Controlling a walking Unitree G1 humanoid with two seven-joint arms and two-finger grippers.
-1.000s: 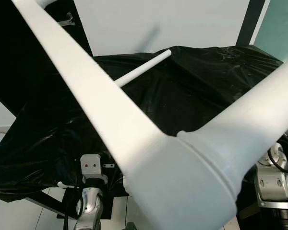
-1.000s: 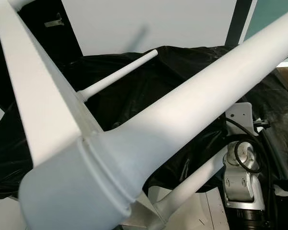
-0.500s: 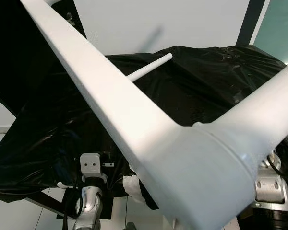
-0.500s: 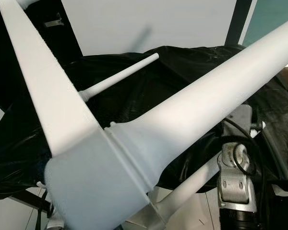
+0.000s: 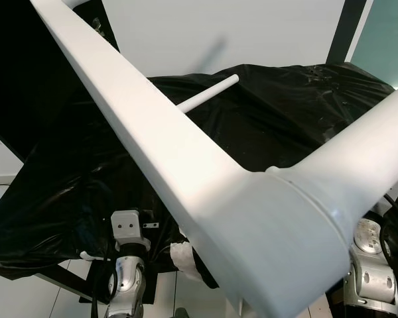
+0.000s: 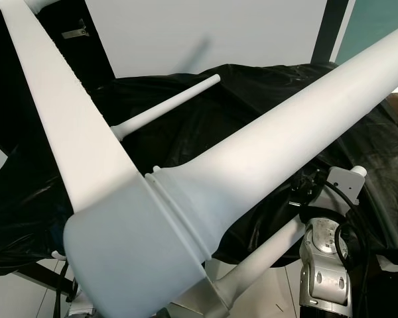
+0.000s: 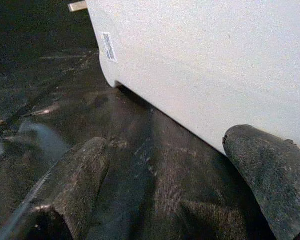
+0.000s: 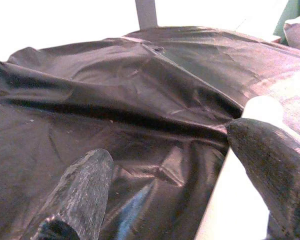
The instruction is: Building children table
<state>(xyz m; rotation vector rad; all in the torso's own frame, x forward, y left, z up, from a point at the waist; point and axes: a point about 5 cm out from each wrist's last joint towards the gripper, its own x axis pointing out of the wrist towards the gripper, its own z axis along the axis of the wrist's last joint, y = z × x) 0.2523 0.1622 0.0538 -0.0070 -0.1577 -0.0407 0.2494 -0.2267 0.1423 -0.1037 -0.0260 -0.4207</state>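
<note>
**White table frame resting on a black-draped surface**

A surface covered in crinkled black plastic sheeting fills the space ahead, with a pale wall behind it and a dark upright post at the right.

In the left wrist view, the left gripper has its two black fingers spread apart, pointing about level over the black sheeting. One finger sits just against the lower edge of a broad white panel that carries a small label near its rounded corner; the other finger hangs above the dark plastic, apart from the panel. Nothing is pinched between them.

In the right wrist view, the right gripper is likewise spread open. One of its fingers lies beside a white rounded leg that runs along the sheeting; whether it touches the leg cannot be told. The other finger hangs over the black plastic.

From the head camera, the children's table is very near the lens, its white frame tilted. A flat white rail runs up to the left and a thick round leg runs up to the right, both meeting at a rounded corner joint. A thinner white leg points away over the sheeting. The silver left arm and silver right arm show low beneath the frame.
</note>
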